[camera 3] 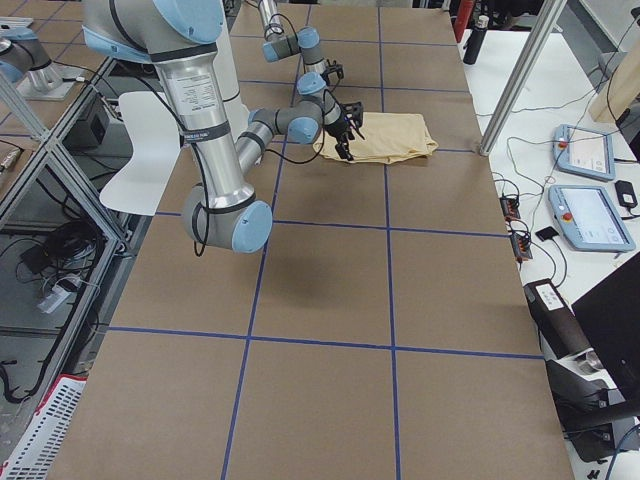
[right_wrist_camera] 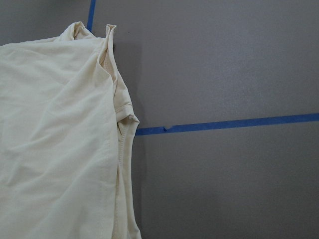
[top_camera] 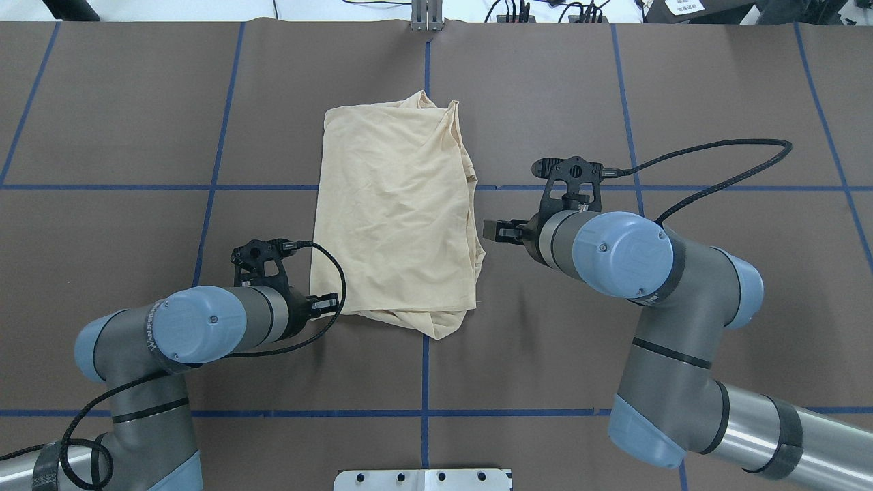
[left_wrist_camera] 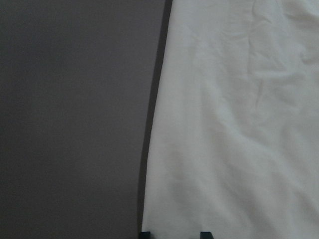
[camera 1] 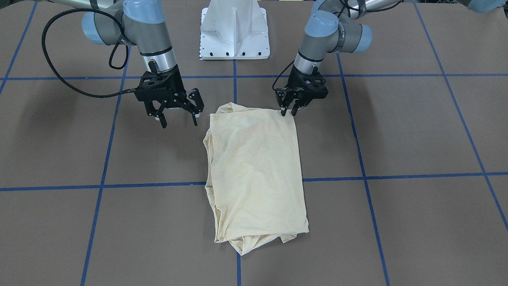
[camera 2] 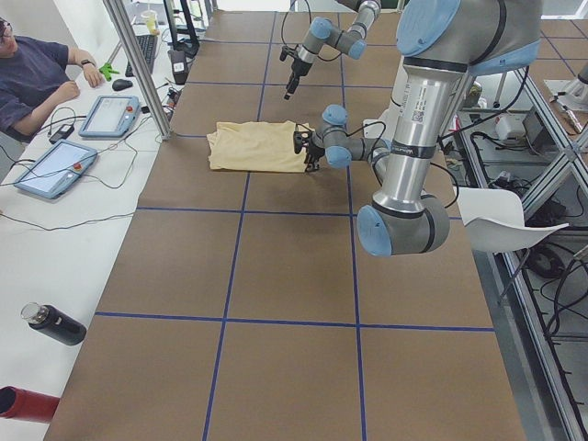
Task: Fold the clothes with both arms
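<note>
The clothes are one cream-yellow T-shirt (camera 1: 254, 171) (top_camera: 392, 211) lying folded into a long rectangle in the middle of the table, plain side up, with no print showing. My left gripper (camera 1: 289, 112) (top_camera: 326, 303) sits low at the shirt's corner nearest the robot, fingers a little apart. In the left wrist view its tips (left_wrist_camera: 174, 234) straddle the shirt's (left_wrist_camera: 234, 124) edge with nothing pinched. My right gripper (camera 1: 179, 119) (top_camera: 492, 230) hangs wide open beside the shirt's other long edge, apart from the cloth. The right wrist view shows that layered edge (right_wrist_camera: 119, 149).
The white pedestal base (camera 1: 235, 35) stands at the robot's side of the table. Blue tape lines (camera 1: 397, 175) grid the brown surface. In the exterior left view a seated person (camera 2: 37, 78), control tablets (camera 2: 110, 115) and a metal post (camera 2: 138, 64) sit beyond the far edge.
</note>
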You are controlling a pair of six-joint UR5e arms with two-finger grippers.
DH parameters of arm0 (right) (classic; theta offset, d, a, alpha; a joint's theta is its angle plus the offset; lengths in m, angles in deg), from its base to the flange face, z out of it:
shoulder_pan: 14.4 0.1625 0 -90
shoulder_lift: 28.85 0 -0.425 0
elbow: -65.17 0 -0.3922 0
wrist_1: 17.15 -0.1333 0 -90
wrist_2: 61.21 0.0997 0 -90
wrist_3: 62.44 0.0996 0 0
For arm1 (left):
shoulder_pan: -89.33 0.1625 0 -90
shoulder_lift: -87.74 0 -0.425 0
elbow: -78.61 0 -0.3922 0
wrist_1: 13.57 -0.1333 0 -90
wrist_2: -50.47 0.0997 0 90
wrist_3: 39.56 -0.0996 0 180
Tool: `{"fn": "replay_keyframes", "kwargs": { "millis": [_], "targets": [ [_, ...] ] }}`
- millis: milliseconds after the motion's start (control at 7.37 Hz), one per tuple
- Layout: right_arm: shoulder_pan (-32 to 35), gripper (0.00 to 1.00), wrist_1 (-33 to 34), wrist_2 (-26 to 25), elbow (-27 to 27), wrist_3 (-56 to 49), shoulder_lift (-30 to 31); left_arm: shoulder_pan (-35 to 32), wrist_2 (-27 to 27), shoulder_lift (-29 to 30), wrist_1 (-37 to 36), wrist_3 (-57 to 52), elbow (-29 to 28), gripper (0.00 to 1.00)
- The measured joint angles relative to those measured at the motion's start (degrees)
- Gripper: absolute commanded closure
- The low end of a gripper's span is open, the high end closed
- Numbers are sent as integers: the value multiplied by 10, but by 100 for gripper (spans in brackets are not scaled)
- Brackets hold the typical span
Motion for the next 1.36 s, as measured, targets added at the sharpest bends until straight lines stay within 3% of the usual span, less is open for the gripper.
{"fn": "replay_keyframes", "kwargs": {
  "millis": [678, 950, 1357],
  "targets": [
    [-1, 0, 0, 0, 0, 0, 1, 1, -4, 0, -10, -3, 1, 58],
    [-1, 0, 0, 0, 0, 0, 1, 1, -4, 0, -11, -3, 1, 100],
    [-3, 0, 0, 0, 0, 0, 1, 2, -4, 1, -11, -2, 1, 100]
  ]
}}
